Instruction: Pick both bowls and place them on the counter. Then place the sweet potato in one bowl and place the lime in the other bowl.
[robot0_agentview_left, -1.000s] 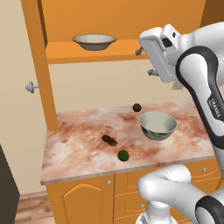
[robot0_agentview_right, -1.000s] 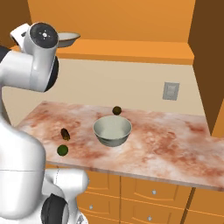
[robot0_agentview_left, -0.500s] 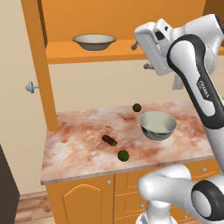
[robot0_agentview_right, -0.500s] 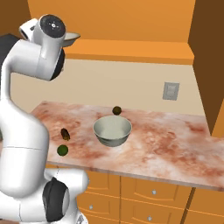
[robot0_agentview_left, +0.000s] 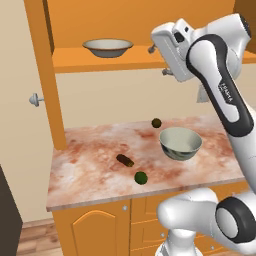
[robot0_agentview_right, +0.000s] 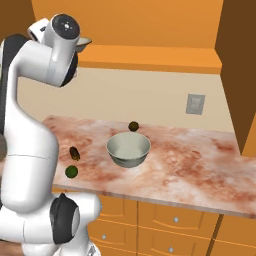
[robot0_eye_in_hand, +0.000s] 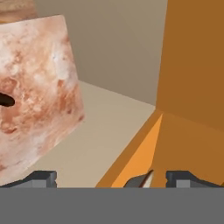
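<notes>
The cream bowl (robot0_agentview_left: 107, 47) stands on the orange shelf, and its rim (robot0_agentview_right: 85, 41) peeks out behind the arm. My gripper (robot0_agentview_left: 159, 60) hangs at shelf height to the right of that bowl, apart from it, open and with nothing in it. Both fingertips (robot0_eye_in_hand: 41, 178) stand wide apart in the hand view. The grey-green bowl (robot0_agentview_left: 181, 142) (robot0_agentview_right: 128, 149) sits upright on the counter (robot0_agentview_left: 90, 170). Left of it lies the sweet potato (robot0_agentview_left: 125, 160) (robot0_agentview_right: 74, 153), also dark at the hand view's left edge (robot0_eye_in_hand: 5, 99). The lime (robot0_agentview_left: 141, 177) (robot0_agentview_right: 71, 171) rests near the counter's front edge.
A duller olive ball (robot0_agentview_left: 156, 123) (robot0_agentview_right: 133, 126) lies behind the grey-green bowl near the wall. An orange upright panel (robot0_agentview_left: 45, 75) bounds the shelf and counter on the left. A wall outlet (robot0_agentview_right: 194, 104) sits at the back right. A round knob (robot0_agentview_left: 34, 99) juts from the left wall.
The hand has swung left and slightly up along the shelf edge, closer to the cream bowl. The jaws stay open. Nothing on the counter has moved.
</notes>
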